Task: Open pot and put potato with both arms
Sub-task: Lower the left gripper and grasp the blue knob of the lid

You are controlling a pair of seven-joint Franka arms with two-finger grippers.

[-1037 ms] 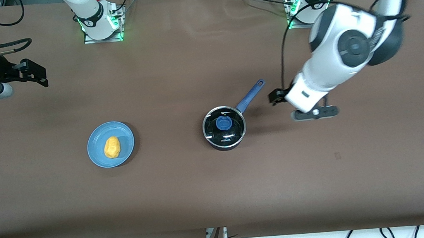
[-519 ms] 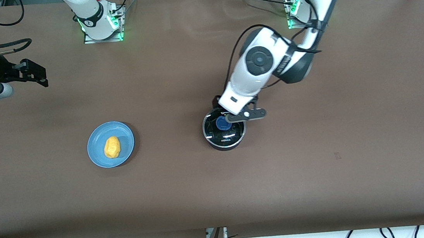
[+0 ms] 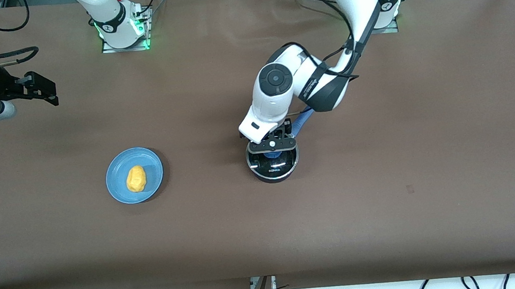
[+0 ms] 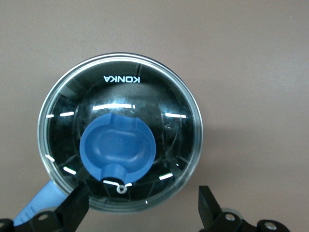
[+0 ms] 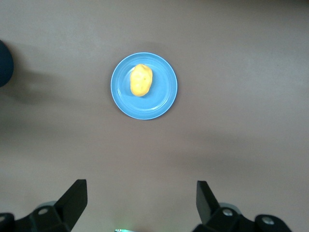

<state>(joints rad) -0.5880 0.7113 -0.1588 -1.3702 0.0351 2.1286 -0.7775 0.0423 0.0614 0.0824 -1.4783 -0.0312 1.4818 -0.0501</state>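
Front view: a black saucepan, the pot [image 3: 272, 163], sits near the middle of the brown counter [image 3: 386, 207], toward the left arm's end, its glass lid [image 3: 272, 161] on. The left gripper [image 3: 271, 149] hangs just over the lid. The potato [image 3: 136, 178] lies on a light-blue plate [image 3: 121, 188], toward the right arm's end and well apart from the pot. The right gripper [image 3: 39, 90] waits over the counter's edge at the right arm's end.

Left wrist view: the lid is clear glass in a steel rim, with a blue knob [image 4: 117, 147] at its centre. The jaws are spread wide, touching nothing. The glass looks smooth, rigid and breakable; the raised knob seems the one safe hold. The pot's blue handle [image 4: 36, 207] shows at the edge.

Right wrist view: the potato rests on the plate, near its centre. The jaws stand open and empty. The potato looks light, firm and lumpy, best pinched across its narrow middle.
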